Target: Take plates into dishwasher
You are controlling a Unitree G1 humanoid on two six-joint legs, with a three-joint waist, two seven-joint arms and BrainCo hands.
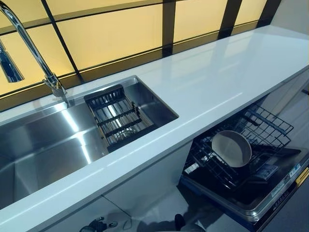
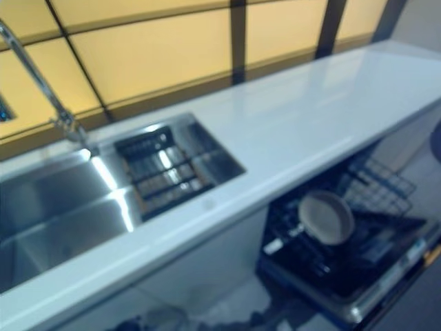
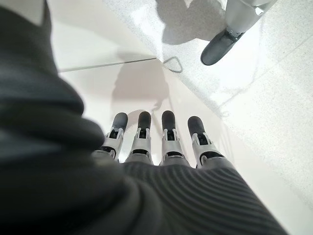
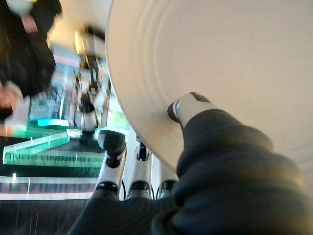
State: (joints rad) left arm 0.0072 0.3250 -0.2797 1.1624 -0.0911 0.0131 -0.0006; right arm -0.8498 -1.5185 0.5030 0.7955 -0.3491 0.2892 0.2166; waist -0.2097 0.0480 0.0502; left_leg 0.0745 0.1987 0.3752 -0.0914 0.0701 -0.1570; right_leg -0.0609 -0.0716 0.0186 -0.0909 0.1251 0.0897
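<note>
A cream plate (image 4: 220, 58) fills the right wrist view. My right hand (image 4: 215, 166) is shut on it, the thumb (image 4: 193, 105) pressed on its face and the fingers (image 4: 113, 147) curled behind its rim. My left hand's fingers show at the bottom edge of the eye views. Another cream plate (image 1: 231, 148) stands tilted in the lower rack (image 1: 263, 126) of the open dishwasher (image 1: 263, 198), below the counter at the right. My left hand (image 3: 161, 147) shows in its wrist view, fingers straight over a pale floor, holding nothing.
A white counter (image 1: 217, 82) runs across the view above the dishwasher. A steel sink (image 1: 48, 145) with a tall faucet (image 1: 29, 46) lies at the left, a dark drainer basket (image 1: 118, 118) in it. A person in dark clothes (image 4: 27, 49) shows blurred in the right wrist view.
</note>
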